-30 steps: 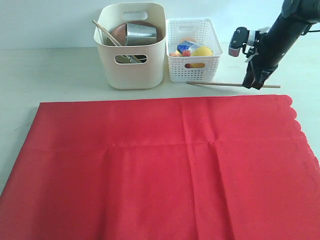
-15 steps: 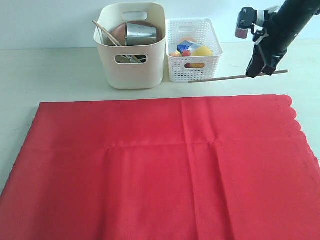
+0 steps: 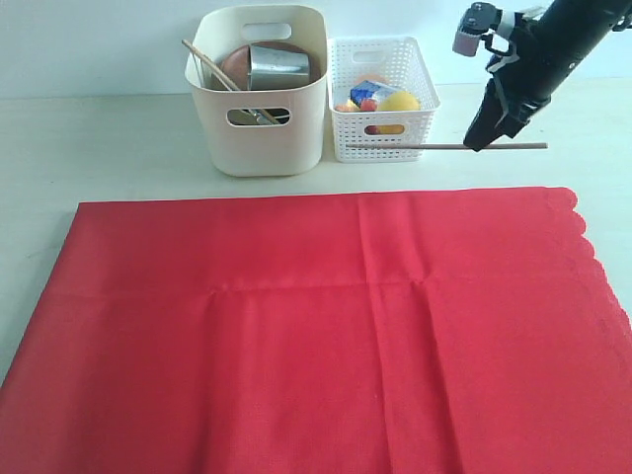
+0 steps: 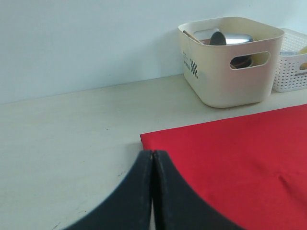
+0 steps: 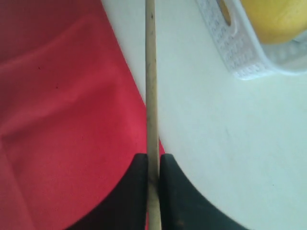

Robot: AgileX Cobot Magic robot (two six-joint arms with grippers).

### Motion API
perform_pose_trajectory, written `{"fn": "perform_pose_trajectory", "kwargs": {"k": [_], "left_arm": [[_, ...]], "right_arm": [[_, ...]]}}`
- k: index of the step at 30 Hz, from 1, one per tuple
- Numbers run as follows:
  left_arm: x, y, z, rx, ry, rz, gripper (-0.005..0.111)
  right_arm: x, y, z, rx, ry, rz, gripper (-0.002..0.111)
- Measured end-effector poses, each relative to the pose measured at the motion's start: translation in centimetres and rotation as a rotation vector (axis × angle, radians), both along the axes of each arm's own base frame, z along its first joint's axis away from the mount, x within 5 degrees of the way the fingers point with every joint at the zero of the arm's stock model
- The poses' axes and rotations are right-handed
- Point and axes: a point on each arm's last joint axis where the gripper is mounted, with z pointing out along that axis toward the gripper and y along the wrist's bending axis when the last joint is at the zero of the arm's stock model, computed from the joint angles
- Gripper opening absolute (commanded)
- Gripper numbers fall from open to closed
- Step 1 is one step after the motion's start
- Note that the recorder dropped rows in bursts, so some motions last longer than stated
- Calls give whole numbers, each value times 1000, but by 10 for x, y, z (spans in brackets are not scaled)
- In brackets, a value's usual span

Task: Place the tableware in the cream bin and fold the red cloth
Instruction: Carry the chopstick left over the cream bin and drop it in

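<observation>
My right gripper (image 3: 476, 144) (image 5: 153, 160) is shut on a tan wooden chopstick (image 3: 434, 146) (image 5: 151, 86), held level above the table in front of the white basket. The cream bin (image 3: 259, 94) (image 4: 229, 62) holds the steel cup (image 3: 276, 67), the brown wooden plate (image 3: 237, 64), another chopstick (image 3: 207, 65) and further tableware seen through its handle hole. The red cloth (image 3: 316, 326) (image 4: 240, 158) (image 5: 62, 115) lies spread flat across the near table. My left gripper (image 4: 153, 154) is shut on nothing, hovering well short of the cloth's far left corner; the exterior view leaves it out.
A white lattice basket (image 3: 348, 128) (image 5: 230, 52) with a yellow lemon (image 3: 399, 101) (image 5: 273, 19) and other toy food stands right of the cream bin. Pale tabletop (image 3: 109, 148) runs left of the bin and behind the cloth, up to the wall.
My right gripper has lifted the chopstick off the table and carried it up and leftward; the stick now hangs level in front of the white basket.
</observation>
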Motion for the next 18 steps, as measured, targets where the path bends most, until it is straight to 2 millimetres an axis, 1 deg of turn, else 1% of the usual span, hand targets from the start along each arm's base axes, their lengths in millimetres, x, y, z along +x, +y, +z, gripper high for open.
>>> {"fn": "perform_pose_trajectory", "kwargs": {"k": [3, 5, 7, 11, 13, 15, 18], "left_arm": [[0, 0, 0, 0, 0, 0, 2], [0, 0, 0, 0, 0, 0, 2], [0, 0, 0, 0, 0, 0, 2], [0, 0, 0, 0, 0, 0, 2], [0, 0, 0, 0, 0, 0, 2], [0, 0, 0, 0, 0, 0, 2], [0, 0, 0, 0, 0, 0, 2]], "right_arm": [[-3, 3, 15, 2, -35, 11, 0], [-7, 5, 22, 11, -45, 15, 0], [-13, 7, 25, 16, -44, 28, 0], [-27, 10, 23, 47, -22, 72, 0], [-31, 11, 27, 62, -28, 78, 0], [-33, 13, 36, 80, -47, 76, 0], [-38, 15, 54, 105, -87, 72, 0]]}}
